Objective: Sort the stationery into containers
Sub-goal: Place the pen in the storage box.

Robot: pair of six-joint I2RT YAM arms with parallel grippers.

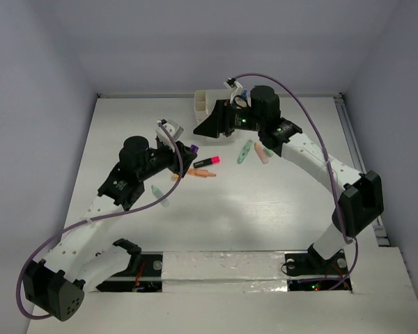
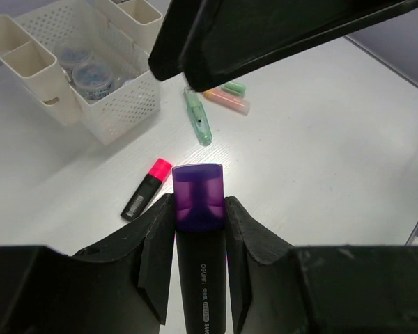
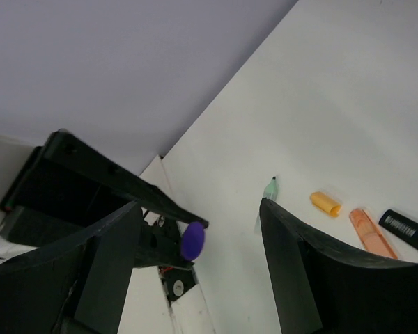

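Organizer (image 2: 118, 111), white plastic, lattice walls: stands at 12 o'clock on the table (image 1: 265, 216), near the far edge. Small side compartments appear empty as far as can be seen.

Tubs (image 2: 92, 75), round and lidded, two: side by side in the organizer's large middle compartment.

Left gripper (image 2: 199, 214): jaws closed on a purple-capped marker (image 2: 196, 182), one finger (image 2: 157, 243) pressed to each side of the black barrel, cap pointing out ahead of the tips. It is held near the table's centre, at 7 o'clock from the organizer.

Right gripper (image 1: 207, 124): jaws spread apart with nothing between them. In the top view it overlaps the organizer's near side; its height over the organizer cannot be told.

Pink-black marker (image 1: 206, 163): flat on the table, centre, just beyond the left gripper's tips.

Orange marker (image 1: 203, 174): flat, at 6 o'clock from the pink-black one, close beside it.

Mint marker (image 1: 245, 152) and peach marker (image 1: 262, 154): flat, near each other, at 3 o'clock from the pink-black one.

Second mint marker (image 1: 159, 193): flat, at 7 o'clock from the pink-black one, beside the left arm.
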